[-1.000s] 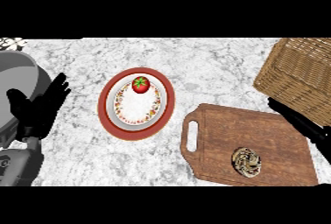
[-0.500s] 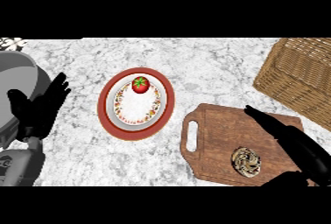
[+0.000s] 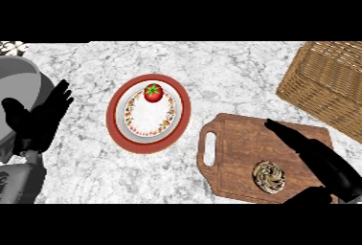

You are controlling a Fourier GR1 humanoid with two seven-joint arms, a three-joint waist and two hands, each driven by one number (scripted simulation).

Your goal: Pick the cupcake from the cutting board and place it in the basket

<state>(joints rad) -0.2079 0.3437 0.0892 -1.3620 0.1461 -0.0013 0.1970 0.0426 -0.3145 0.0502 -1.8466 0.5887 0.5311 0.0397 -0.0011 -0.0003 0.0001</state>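
The cupcake (image 3: 269, 176), brown with a swirled top, sits on the wooden cutting board (image 3: 240, 143) near its front edge. My right hand (image 3: 314, 157) hovers over the board just right of the cupcake, fingers straight and pointing up-left, not touching it. The wicker basket (image 3: 327, 86) stands at the right edge, beyond the board. My left hand (image 3: 39, 119) rests open at the left edge, fingers up.
A red plate (image 3: 117, 125) with a white patterned plate on it and a tomato (image 3: 153, 93) lies left of the board. A grey rounded object (image 3: 17, 81) sits at the far left. Marble counter lies between plate and basket.
My right hand has moved left from the basket side over the cutting board, ending beside the cupcake. The left hand has stayed put.
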